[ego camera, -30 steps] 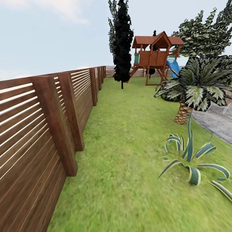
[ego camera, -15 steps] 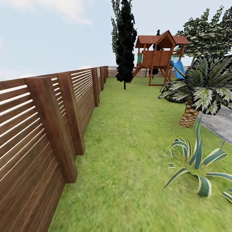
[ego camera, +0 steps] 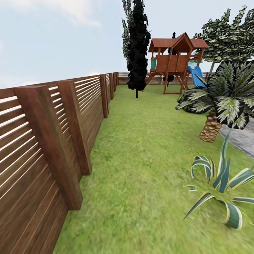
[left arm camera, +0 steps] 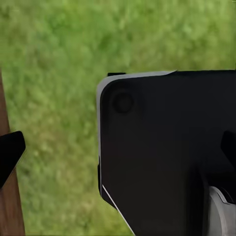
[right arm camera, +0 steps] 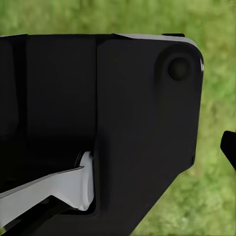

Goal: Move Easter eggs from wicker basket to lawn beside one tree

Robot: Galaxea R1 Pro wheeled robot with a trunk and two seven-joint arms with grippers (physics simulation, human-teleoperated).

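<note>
**Along the fence, with the play tower ahead**

We cannot tell how far either pincer stands open. In the left wrist view a dark fingertip (left arm camera: 10, 152) pokes in at one edge and another at the opposite edge, with a black part of the robot's body (left arm camera: 167, 152) between; the right wrist view shows one dark tip (right arm camera: 228, 147) beside a similar black part. Nothing is seen held. Blurred grass lies under both.

We read no writing anywhere.

From the head, the lawn (ego camera: 141, 148) runs lengthwise away from us, the slatted wooden fence (ego camera: 53, 134) on its left. At its far end stand an all-black tree (ego camera: 137, 46), a wooden play tower (ego camera: 174, 61) with a blue slide, and the tree (ego camera: 229, 38) with speckled foliage. A palm (ego camera: 218, 102) and a striped-leaf plant (ego camera: 220, 180) stand at right, by grey paving (ego camera: 243, 137).
</note>
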